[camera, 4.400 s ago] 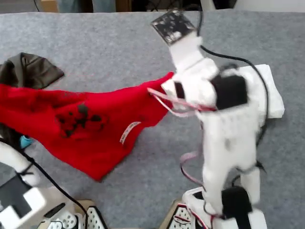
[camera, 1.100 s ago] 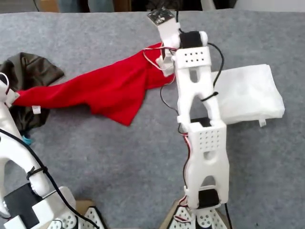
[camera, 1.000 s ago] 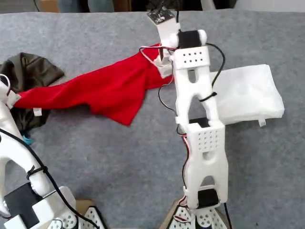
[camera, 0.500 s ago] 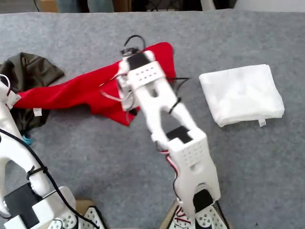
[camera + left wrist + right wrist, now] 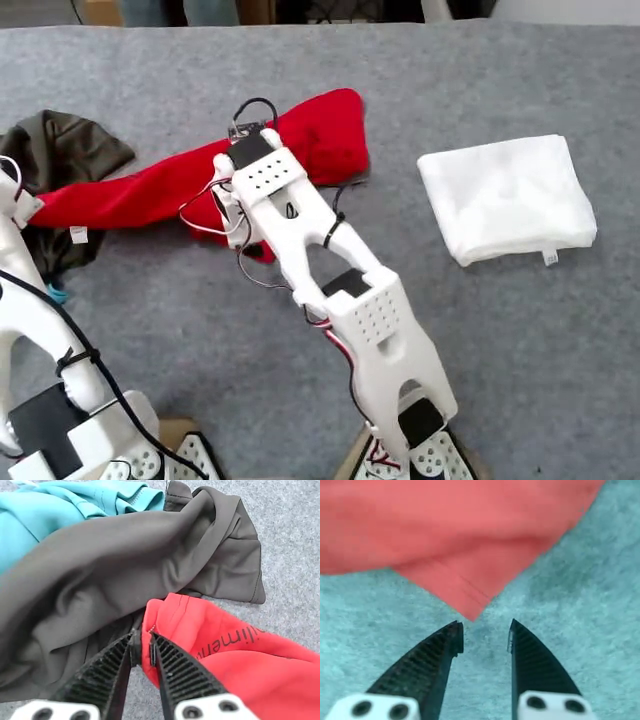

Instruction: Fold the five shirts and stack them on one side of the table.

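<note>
The right arm (image 5: 340, 300) reaches from the near edge of the worktop (image 5: 180, 350) and covers part of the red shirt (image 5: 320, 135). Its right claw (image 5: 485, 626) hangs parted and holds nothing, just short of a red corner. The left claw (image 5: 142, 639) is pinched on the shirt's other end, beside a crumpled dark shirt (image 5: 125, 555) that hides most of a teal shirt (image 5: 45, 510). A folded white shirt (image 5: 505, 195) lies well apart at the right.

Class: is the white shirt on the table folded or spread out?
Folded: the white cloth shirt lies as a compact, neat-edged rectangle.
</note>
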Controlling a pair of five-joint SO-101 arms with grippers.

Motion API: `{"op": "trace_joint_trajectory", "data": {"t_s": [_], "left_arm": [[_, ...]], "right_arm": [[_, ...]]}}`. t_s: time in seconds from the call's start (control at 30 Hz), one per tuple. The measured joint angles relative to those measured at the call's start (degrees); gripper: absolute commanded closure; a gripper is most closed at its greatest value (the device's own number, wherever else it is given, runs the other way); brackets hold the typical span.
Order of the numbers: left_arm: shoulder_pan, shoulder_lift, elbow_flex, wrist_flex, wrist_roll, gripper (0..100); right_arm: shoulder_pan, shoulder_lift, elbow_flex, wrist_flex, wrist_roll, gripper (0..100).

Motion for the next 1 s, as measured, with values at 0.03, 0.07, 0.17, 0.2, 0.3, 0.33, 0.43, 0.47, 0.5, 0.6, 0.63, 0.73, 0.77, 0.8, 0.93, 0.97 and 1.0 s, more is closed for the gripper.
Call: {"op": "trace_joint_trajectory", "data": {"t_s": [0.03, 0.07, 0.17, 0.2, 0.3, 0.33, 0.43, 0.47, 0.5, 0.6, 0.63, 0.73, 0.77, 0.8, 0.93, 0.97, 1.0], "left_arm": [[0.0, 0.0, 0.0, 0.0, 0.0, 97], [0.0, 0.0, 0.0, 0.0, 0.0, 97], [0.0, 0.0, 0.0, 0.0, 0.0, 97], [0.0, 0.0, 0.0, 0.0, 0.0, 97], [0.0, 0.0, 0.0, 0.0, 0.0, 97], [0.0, 0.0, 0.0, 0.0, 0.0, 97], [0.0, 0.0, 0.0, 0.0, 0.0, 97], [0.0, 0.0, 0.0, 0.0, 0.0, 97], [0.0, 0.0, 0.0, 0.0, 0.0, 97], [0.0, 0.0, 0.0, 0.0, 0.0, 97], [0.0, 0.0, 0.0, 0.0, 0.0, 97], [0.0, 0.0, 0.0, 0.0, 0.0, 97], [0.0, 0.0, 0.0, 0.0, 0.0, 97], [0.0, 0.0, 0.0, 0.0, 0.0, 97], [0.0, 0.0, 0.1, 0.0, 0.0, 97], [0.0, 0.0, 0.5, 0.0, 0.0, 97], [0.0, 0.0, 0.7, 0.0, 0.0, 97]], "right_arm": [[-0.1, 0.2, -0.6, 0.4, -1.1, 82.3], [-0.2, 0.2, -1.1, 0.5, -1.8, 80.6], [-0.5, 1.2, -1.9, 0.7, -3.7, 75.7], [-0.4, 1.4, -1.9, 0.7, -4.7, 74.8], [-0.5, 1.6, -2.0, 0.7, -6.3, 74.7], [-0.6, 1.7, -2.0, 0.7, -6.7, 74.7], [-0.6, 2.4, -2.0, 0.7, -7.8, 74.7], [-0.6, 2.8, -2.0, 0.7, -8.1, 74.7], [-0.6, 3.3, -2.0, 0.7, -8.3, 74.7], [-0.6, 3.9, -2.0, 0.0, -8.3, 74.7], [-0.6, 4.0, -2.0, -0.4, -8.3, 74.7], [-0.6, 4.0, -2.0, -1.5, -8.3, 74.7], [-0.6, 4.0, -2.0, -1.8, -8.3, 74.8], [-0.6, 4.0, -2.0, -2.2, -8.3, 74.8], [-0.6, 4.0, -2.5, -3.3, -8.3, 74.8], [-0.6, 4.0, -2.7, -3.6, -8.3, 74.8], [-0.6, 4.0, -2.7, -3.9, -8.3, 74.8]]}}
